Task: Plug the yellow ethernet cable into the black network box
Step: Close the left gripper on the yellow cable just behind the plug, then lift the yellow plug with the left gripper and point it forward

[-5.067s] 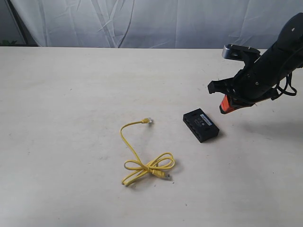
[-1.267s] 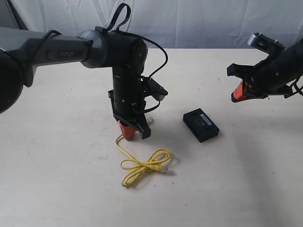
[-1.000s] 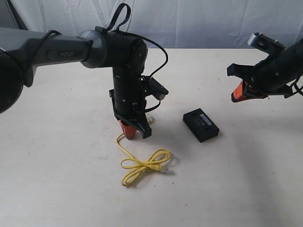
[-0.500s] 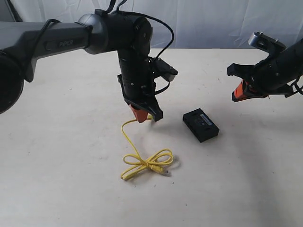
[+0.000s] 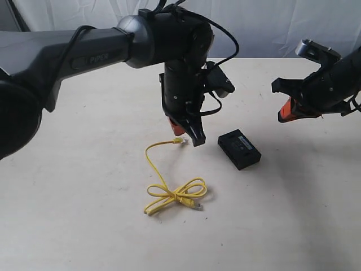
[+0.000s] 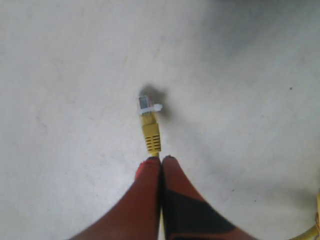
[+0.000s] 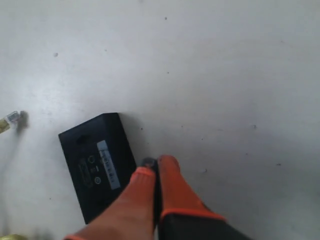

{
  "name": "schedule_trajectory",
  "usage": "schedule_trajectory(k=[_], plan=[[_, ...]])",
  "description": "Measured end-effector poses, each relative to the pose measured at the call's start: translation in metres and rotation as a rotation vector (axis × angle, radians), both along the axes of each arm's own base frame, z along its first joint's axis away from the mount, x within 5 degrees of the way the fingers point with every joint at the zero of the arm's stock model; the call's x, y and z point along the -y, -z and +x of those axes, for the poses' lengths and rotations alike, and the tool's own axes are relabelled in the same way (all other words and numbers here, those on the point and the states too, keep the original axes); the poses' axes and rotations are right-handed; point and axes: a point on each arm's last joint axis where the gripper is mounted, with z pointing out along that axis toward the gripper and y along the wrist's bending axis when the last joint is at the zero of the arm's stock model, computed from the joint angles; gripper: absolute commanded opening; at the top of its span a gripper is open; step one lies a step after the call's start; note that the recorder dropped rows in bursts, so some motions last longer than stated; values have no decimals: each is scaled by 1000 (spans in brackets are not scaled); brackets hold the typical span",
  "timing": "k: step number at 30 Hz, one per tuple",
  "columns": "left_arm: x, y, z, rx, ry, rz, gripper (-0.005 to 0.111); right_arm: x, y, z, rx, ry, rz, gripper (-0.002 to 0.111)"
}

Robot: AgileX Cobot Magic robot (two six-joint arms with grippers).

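Exterior view first: we see the left gripper (image 5: 186,135) reaching across the middle of the table (image 5: 67,186), pointed down just left of the black network box (image 5: 240,149). The yellow ethernet cable (image 5: 176,196) runs from that gripper out to the left, curves toward us and ends in a loose bow lying flat on the table, well apart from the box.

In the left wrist view the two orange-and-black fingers (image 6: 147,185) are pressed together on the cable (image 6: 151,137) just behind its yellow boot. The clear plug (image 6: 144,103) sticks out past the tips, and its shadow falls just beside it.

The box sits at an angle to the table's edges, well in from all of them. Open tabletop lies between the plug and the box's nearest corner, and around the box's other sides. We cannot tell from here which side carries the ports.

The right gripper (image 5: 284,113) hangs above the table to the right of the box and apart from it. In the right wrist view its fingertips (image 7: 155,162) are closed together with nothing between them. They overlap the box's (image 7: 95,165) long edge only by line of sight. The pale label strip faces up. The far table edge meets a white drape (image 5: 254,28).
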Motion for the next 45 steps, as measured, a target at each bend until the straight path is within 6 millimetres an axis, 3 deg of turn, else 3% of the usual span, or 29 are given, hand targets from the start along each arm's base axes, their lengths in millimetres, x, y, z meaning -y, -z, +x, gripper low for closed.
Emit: schedule_trajectory(k=[11, 23, 45], plan=[[-1, 14, 3, -3, 6, 41, 1, 2, 6, -2, 5, 15, -23, -1], [-2, 25, 5, -5, 13, 75, 35, 3, 7, -3, 6, 20, -27, -1], [-2, 42, 6, -26, 46, 110, 32, 3, 7, -3, 7, 21, -28, -1]])
